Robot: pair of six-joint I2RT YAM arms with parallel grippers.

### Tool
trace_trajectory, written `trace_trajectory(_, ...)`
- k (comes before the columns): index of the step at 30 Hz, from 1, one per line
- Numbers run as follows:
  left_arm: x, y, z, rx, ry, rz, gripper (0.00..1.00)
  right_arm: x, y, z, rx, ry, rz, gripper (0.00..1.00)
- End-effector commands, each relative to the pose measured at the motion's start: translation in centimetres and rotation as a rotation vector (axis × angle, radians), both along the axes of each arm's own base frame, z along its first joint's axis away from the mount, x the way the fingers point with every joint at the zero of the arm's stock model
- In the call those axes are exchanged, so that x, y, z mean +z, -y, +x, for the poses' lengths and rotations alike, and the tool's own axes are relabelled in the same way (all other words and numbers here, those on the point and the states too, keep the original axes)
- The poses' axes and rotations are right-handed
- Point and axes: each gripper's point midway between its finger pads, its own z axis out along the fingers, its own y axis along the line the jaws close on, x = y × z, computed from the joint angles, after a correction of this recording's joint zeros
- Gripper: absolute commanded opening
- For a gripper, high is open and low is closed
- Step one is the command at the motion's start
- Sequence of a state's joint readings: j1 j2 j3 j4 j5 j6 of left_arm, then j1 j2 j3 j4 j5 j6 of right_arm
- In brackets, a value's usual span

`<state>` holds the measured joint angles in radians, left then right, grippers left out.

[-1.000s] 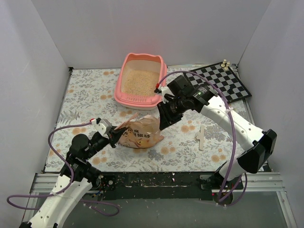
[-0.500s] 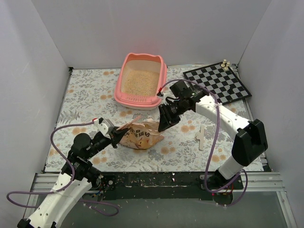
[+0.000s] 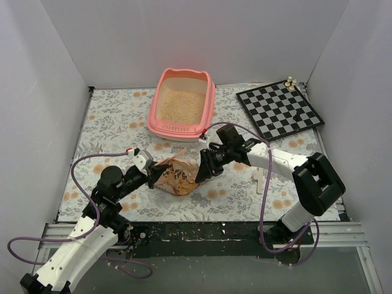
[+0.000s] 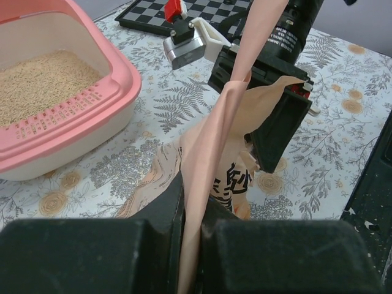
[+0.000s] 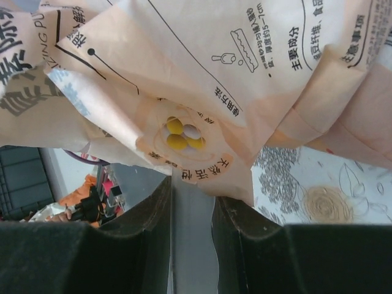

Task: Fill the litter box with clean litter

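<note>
The pink litter box [image 3: 160, 125] stands at the back centre with pale clean litter [image 3: 181, 105] in it. It also shows in the left wrist view [image 4: 119, 86], with litter [image 4: 43, 79] inside. The orange-tan printed bag [image 3: 179, 176] stands crumpled on the mat in front of the box. My left gripper [image 3: 154, 174] is shut on the bag's left edge, a fold of bag [image 4: 214, 141] pinched between its jaws [image 4: 195, 205]. My right gripper [image 3: 206, 169] is at the bag's right side, jaws nearly together on the bag [image 5: 202, 73].
A chessboard [image 3: 280, 110] lies at the back right with small pieces [image 3: 290, 81] at its far corner. A pale scoop [image 3: 260, 177] lies on the floral mat right of the right arm. White walls enclose three sides.
My right arm has come down and nearer, pushing its gripper left against the bag. The bag has bunched up narrower between the two grippers. My left gripper has shifted slightly right.
</note>
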<state>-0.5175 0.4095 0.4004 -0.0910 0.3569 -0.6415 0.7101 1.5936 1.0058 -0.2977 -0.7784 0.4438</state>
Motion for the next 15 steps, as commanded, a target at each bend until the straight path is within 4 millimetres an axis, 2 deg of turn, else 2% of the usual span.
trace_trajectory(1, 3.3, -1.0, 0.8, 0.065, 0.098, -0.002, 0.0, -0.1, -3.2, 0.8, -0.06, 0.083, 0.141, 0.01)
trace_trajectory(5, 3.9, -2.6, 2.0, 0.172, 0.116, 0.02, 0.0, 1.9, -5.7, 0.8, -0.07, 0.125, 0.32, 0.01)
trace_trajectory(9, 3.6, -3.8, 2.7, 0.252, 0.096, 0.04, 0.0, 2.5, -8.9, 0.6, -0.05, 0.127, 0.408, 0.01)
trace_trajectory(15, 3.9, -6.3, 2.9, 0.381, 0.122, 0.028, 0.0, 4.6, -11.0, 1.2, -0.02, 0.139, 0.533, 0.01)
